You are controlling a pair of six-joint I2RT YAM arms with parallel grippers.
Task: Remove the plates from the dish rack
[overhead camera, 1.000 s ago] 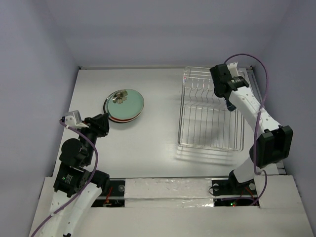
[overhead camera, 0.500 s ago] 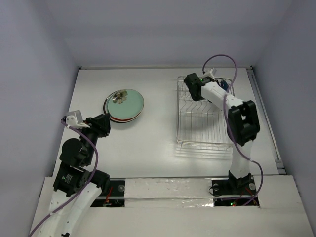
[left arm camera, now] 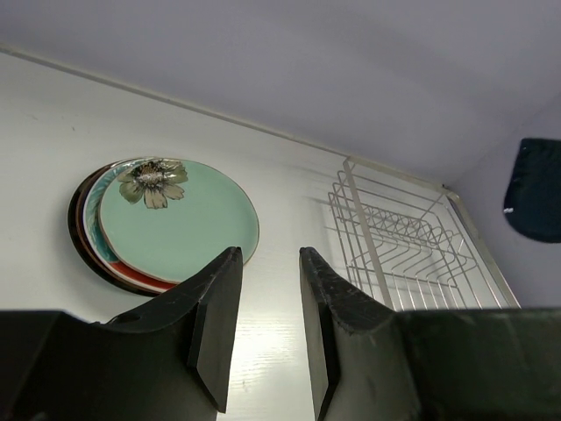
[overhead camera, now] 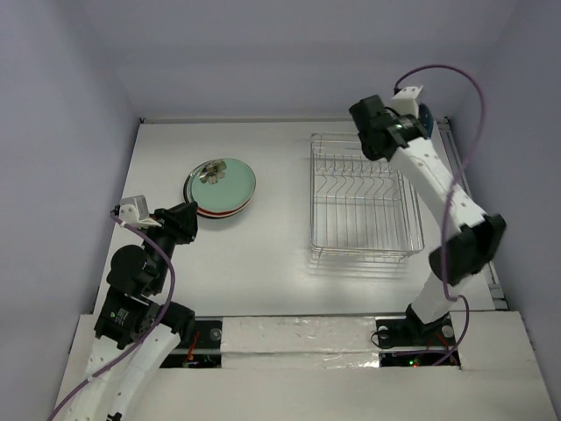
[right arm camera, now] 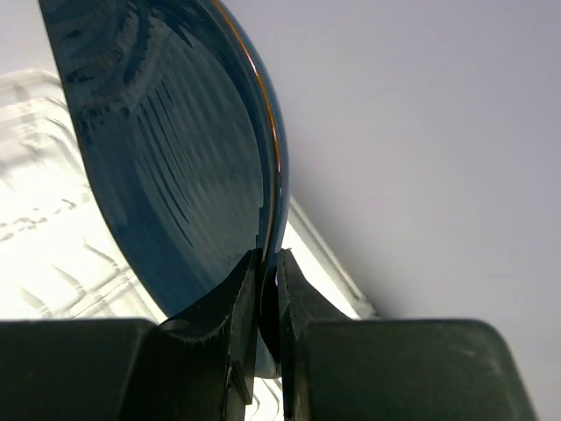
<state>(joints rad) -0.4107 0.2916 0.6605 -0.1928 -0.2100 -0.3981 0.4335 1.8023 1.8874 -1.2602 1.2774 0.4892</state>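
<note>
My right gripper is shut on the rim of the dark blue leaf-shaped plate and holds it on edge in the air above the far right corner of the dish rack. In the right wrist view the plate fills the upper left, with my gripper clamped on its edge. The chrome wire rack holds no plates. The other plates lie stacked on the table at the left, pale mint green on top. My left gripper is open and empty, just front-left of the stack.
The table has grey walls on three sides. The rack stands right of the middle, near the right wall. A white ledge runs along the near edge by the arm bases. The held blue plate shows at the right edge of the left wrist view.
My right arm dipped to the rack's far side, then rose and swung right with the dark blue plate. The rack slid slightly left. My left arm stayed still.
</note>
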